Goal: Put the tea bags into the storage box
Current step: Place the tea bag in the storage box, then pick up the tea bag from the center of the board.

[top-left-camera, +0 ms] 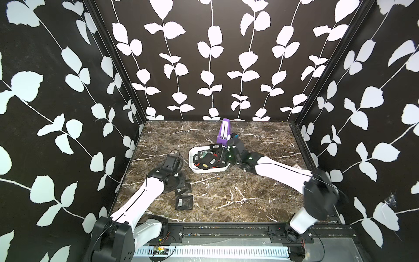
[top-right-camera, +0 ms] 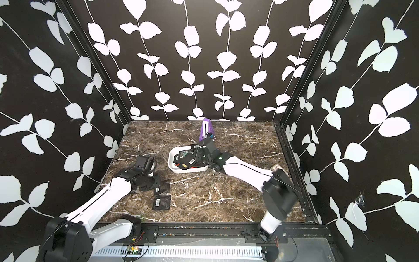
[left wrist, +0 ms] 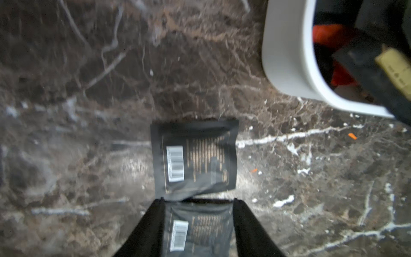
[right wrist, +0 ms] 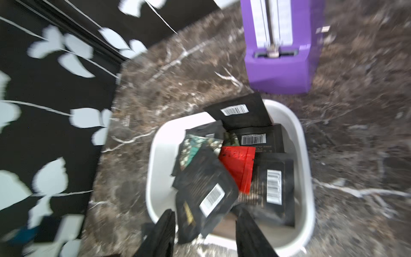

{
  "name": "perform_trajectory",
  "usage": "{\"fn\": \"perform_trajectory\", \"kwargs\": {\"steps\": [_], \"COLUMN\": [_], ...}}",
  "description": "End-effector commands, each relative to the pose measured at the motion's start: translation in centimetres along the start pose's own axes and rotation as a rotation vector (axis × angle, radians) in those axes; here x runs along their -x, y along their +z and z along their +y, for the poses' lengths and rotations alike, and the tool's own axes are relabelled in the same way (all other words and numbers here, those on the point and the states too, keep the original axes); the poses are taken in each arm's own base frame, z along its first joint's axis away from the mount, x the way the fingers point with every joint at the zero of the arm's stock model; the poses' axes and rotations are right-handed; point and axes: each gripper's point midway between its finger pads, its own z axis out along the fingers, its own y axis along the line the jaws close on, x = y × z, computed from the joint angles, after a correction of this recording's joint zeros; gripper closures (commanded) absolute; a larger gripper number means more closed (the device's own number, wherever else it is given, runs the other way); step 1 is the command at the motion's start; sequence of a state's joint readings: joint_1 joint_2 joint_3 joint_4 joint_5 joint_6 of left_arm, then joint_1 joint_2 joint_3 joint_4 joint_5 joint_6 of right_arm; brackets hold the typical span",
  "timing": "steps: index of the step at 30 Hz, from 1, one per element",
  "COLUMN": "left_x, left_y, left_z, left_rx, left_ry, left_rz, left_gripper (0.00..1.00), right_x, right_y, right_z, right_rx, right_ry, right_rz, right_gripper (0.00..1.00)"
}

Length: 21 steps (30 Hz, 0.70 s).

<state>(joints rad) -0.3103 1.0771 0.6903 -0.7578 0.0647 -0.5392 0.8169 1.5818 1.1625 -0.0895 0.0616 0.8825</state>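
Observation:
The storage box [top-left-camera: 192, 168], a white shallow tub [top-right-camera: 173, 169], sits mid-table and holds several tea bags, mostly black with one red [right wrist: 239, 166]. My right gripper [right wrist: 205, 213] hangs open over the tub's rim [right wrist: 155, 160]. A black barcode tea bag [right wrist: 206, 195] lies tilted just beyond its fingertips, free of both. Two black tea bags [top-left-camera: 184, 202] [top-left-camera: 183, 188] lie on the marble by my left wrist. My left gripper [left wrist: 198, 201] is low over the table and open, its fingers straddling one flat sachet [left wrist: 198, 227]. The other sachet [left wrist: 195, 158] lies just ahead.
A long purple box [top-left-camera: 223, 132] stands just behind the tub, close to my right wrist. A small card pack [top-left-camera: 296, 166] lies near the right wall. Black leaf-patterned walls close in three sides. The tub's corner [left wrist: 287, 55] shows in the left wrist view.

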Motion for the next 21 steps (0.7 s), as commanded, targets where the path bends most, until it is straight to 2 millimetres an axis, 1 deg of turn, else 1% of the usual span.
{"fn": "perform_trajectory", "kwargs": {"steps": [1,3,5,6,7,8,10,14,15,16,19,21], "left_x": [-1.9,-2.5,-3.3,-3.6,-3.8,-4.1,-4.6,-5.2,-5.2,-5.3,-5.6,-6.0], "left_y": [-0.8,-0.8,-0.5,-0.3,-0.1,0.0,0.3,1.0,1.2,1.4,2.1,2.6], "left_z": [0.0,0.6,0.9,1.0,1.0,1.1,1.1,1.0,0.9,0.9,0.9,1.3], "left_rx": [-0.022,-0.003,0.011,0.012,0.013,0.022,0.024,0.017,0.016,0.013,0.015,0.035], "left_ry": [-0.033,-0.048,-0.07,-0.074,-0.076,-0.083,-0.085,-0.096,-0.097,-0.1,-0.096,-0.091], "left_rz": [0.07,0.09,0.11,0.116,0.121,0.13,0.137,0.143,0.145,0.149,0.169,0.182], "left_gripper": [0.6,0.61,0.62,0.65,0.7,0.73,0.73,0.74,0.76,0.78,0.87,0.9], "right_x": [-3.0,-5.2,-8.0,-9.1,-10.4,-11.7,-13.8,-17.6,-18.2,-19.6,-21.7,-22.6], "right_y": [-1.7,-2.5,-3.0,-3.1,-3.1,-3.2,-3.1,-2.1,-1.9,-0.9,0.6,1.3], "right_z": [0.0,0.2,1.1,1.3,1.8,2.3,3.3,5.3,5.9,5.8,6.6,7.2], "right_rx": [-0.008,0.0,0.033,0.043,0.059,0.069,0.09,0.163,0.178,0.167,0.171,0.18], "right_ry": [-0.055,-0.059,-0.052,-0.048,-0.044,-0.042,-0.035,0.023,0.031,0.028,0.034,0.042], "right_rz": [0.037,0.064,0.089,0.104,0.12,0.138,0.163,0.204,0.213,0.237,0.273,0.284], "right_gripper": [0.53,0.53,0.53,0.53,0.54,0.54,0.54,0.59,0.6,0.61,0.62,0.64]}}
